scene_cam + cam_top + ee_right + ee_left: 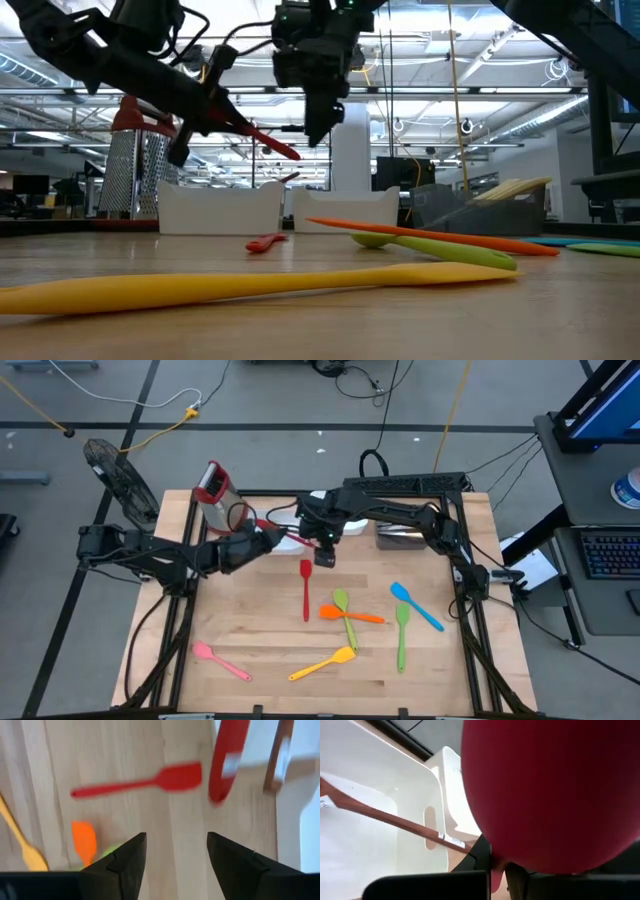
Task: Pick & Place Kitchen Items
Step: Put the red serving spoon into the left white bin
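My left gripper is shut on a red utensil and holds it in the air by the white tray. The utensil's free end slants down toward the table's right. A brown spoon lies in the white tray. My right gripper hangs open just right of that free end, pointing down over bare wood and touching nothing. Under it a red spatula lies flat on the table. Orange, green, blue, yellow and pink utensils lie farther toward the near edge. My left gripper pinches the red utensil between its two fingers, reaching in nearly level from the table's left. The utensil's broad red part looms right above the fingers and hides the exact spot of contact. The utensil is lifted clear, its free end tilted down to the right.
A red-topped metal box stands at the far left corner, and a dark tray sits at the far right. A second green utensil crosses the orange one. Bare wood shows at the table's left, between the arm and the pink utensil.
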`<state>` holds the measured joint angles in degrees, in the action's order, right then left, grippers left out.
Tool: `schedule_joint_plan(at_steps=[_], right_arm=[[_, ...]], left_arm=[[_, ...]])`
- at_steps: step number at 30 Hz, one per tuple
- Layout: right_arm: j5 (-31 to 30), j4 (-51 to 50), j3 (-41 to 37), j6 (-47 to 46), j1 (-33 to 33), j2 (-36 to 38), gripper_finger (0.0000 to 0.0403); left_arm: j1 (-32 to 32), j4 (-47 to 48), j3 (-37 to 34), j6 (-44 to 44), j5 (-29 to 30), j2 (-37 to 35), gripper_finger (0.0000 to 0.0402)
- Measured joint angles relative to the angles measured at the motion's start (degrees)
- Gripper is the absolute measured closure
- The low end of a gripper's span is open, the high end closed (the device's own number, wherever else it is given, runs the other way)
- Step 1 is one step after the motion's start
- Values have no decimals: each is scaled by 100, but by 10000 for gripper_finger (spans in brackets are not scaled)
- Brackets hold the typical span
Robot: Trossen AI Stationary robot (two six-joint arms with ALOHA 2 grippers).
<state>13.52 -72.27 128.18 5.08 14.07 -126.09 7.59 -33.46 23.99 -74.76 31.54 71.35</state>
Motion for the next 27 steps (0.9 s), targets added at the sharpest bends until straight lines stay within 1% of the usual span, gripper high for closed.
schedule_joint_plan(at_steps=[4, 10, 12, 15, 17, 19, 21, 23, 26, 27], right_arm=[[-12, -534, 1, 276, 114, 123, 208], [-29, -611, 2, 842, 328, 461, 216], [-53, -553, 2, 1056, 402, 642, 218], [-260, -333, 2, 1352, 495, 847, 218], [-319, -230, 0, 1471, 574, 977, 218], [-296, -56, 0, 1530, 654, 1120, 219], [-289, 95, 2, 1548, 745, 1259, 220], [-291, 88, 2, 1561, 821, 1354, 220], [-288, 92, 0, 1561, 939, 1481, 220], [-286, 94, 0, 1561, 965, 1508, 221]], left_arm=[[104, 211, 0, -743, 7, 0, 386], [277, 329, 0, -1705, 89, 0, 386], [369, 333, 0, -1997, -17, 0, 386], [464, 351, 0, -2422, -193, 0, 386], [535, 505, 0, -2804, -348, -4, 386], [592, 618, 0, -3204, -484, -3, 386], [635, 592, 0, -3613, -744, -4, 386], [641, 597, 0, -4029, -921, -4, 386], [689, 602, 0, -4613, -1010, -4, 386], [720, 627, 0, -4821, -1187, -4, 386]])
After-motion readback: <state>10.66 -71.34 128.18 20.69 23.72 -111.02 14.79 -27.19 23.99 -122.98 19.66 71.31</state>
